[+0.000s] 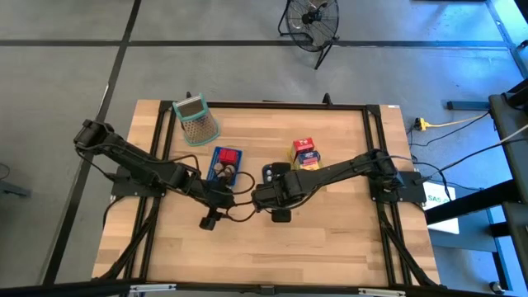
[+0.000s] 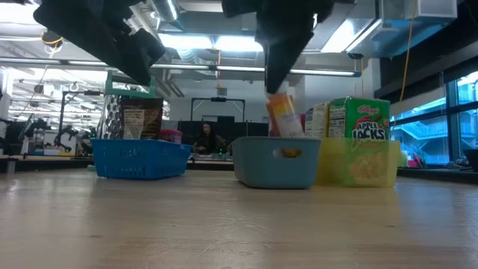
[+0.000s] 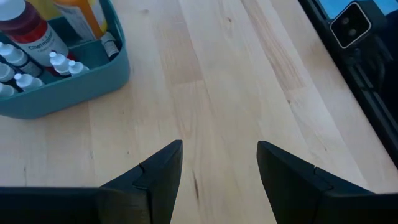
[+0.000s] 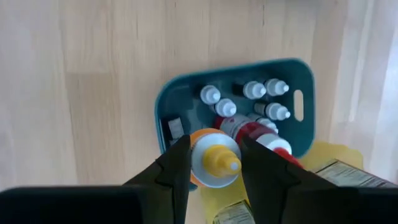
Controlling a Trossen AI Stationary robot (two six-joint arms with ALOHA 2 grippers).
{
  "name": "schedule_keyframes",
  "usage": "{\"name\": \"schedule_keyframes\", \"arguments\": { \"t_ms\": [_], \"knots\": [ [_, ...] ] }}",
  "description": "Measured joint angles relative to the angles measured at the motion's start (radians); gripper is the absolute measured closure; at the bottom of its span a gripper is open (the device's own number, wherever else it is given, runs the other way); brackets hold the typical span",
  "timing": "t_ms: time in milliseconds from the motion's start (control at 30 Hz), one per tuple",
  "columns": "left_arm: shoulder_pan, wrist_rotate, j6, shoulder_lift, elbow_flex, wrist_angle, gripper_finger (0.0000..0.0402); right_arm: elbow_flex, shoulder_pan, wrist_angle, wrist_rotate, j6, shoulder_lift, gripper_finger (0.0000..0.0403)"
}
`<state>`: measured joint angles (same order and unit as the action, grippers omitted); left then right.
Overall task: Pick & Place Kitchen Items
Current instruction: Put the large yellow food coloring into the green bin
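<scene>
Right gripper [image 4: 214, 163] pinching a round yellow-capped orange bottle [image 4: 214, 160] above the teal plastic tray [image 4: 186, 93]; left gripper [image 3: 219, 163] hanging spread, empty, beside the tray.

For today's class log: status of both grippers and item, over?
Right gripper shut on orange yellow-capped bottle, above grey-blue tray. Left gripper open, empty. Nothing blocking.

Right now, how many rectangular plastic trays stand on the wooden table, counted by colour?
blue rectangular plastic tray: 1
grey-blue rectangular plastic tray: 1
yellow rectangular plastic tray: 1
Total: 3
</scene>
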<state>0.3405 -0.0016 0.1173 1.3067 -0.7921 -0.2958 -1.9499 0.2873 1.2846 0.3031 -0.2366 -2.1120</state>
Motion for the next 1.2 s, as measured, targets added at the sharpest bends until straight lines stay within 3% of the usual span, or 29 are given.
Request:
{"name": "schedule_keyframes", "arguments": {
  "t_ms": [367, 700, 1200],
  "knots": [
    [0.000, -0.007, 0.008, 0.000, 0.000, 0.002, 0.0200, 0.097, -0.008, -0.114, -0.021, 0.010, 0.004, 0.0282],
    [0.015, -0.007, 0.052, 0.000, 0.000, 0.007, 0.0200, 0.150, -0.030, -0.208, -0.144, 0.043, 0.001, 0.0282],
    [0.034, -0.034, 0.045, 0.000, 0.000, 0.007, 0.0200, 0.149, -0.029, -0.214, -0.057, 0.066, 0.018, 0.0282]
  ]
}}
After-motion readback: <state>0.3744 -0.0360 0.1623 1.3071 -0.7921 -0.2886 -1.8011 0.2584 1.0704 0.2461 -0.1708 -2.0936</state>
